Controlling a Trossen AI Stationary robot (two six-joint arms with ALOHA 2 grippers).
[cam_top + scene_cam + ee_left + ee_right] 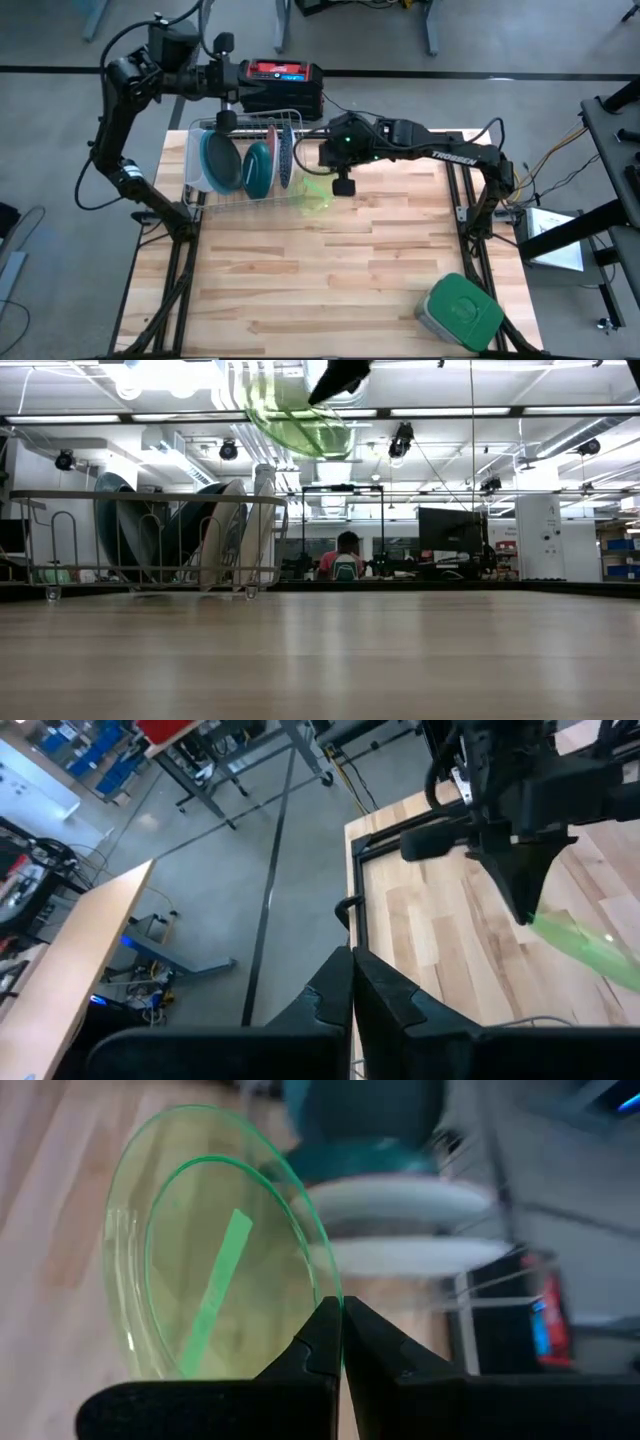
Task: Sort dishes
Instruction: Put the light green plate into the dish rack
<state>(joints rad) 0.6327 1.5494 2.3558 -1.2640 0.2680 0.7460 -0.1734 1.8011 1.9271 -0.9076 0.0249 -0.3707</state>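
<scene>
Your right gripper (340, 1315) fills the near edge of the right wrist view, its two dark fingers pressed together on the rim of a clear lime green plate (200, 1240). Beyond the plate you can see pale dishes standing on edge and a dark teal one behind them, all blurred.

From above, your right arm reaches across the far part of the wooden table (330, 270), with its gripper (345, 183) just beside the wire rack (250, 160). The lime green plate (318, 190) shows as a faint green patch beneath it. In the rack, a dark teal dish (220, 160), a teal-green dish (258, 168) and a darker plate (285, 155) stand on edge. A grey container with a green lid (462, 310) sits near the front right corner, well apart from the rack.

At table height, the lime green plate (295, 415) hangs tilted in the air, above and to the right of the rack (150, 540). A person sits far back in the room.

Your left gripper (352, 982) is closed on nothing and held high above the far left part of the table.
</scene>
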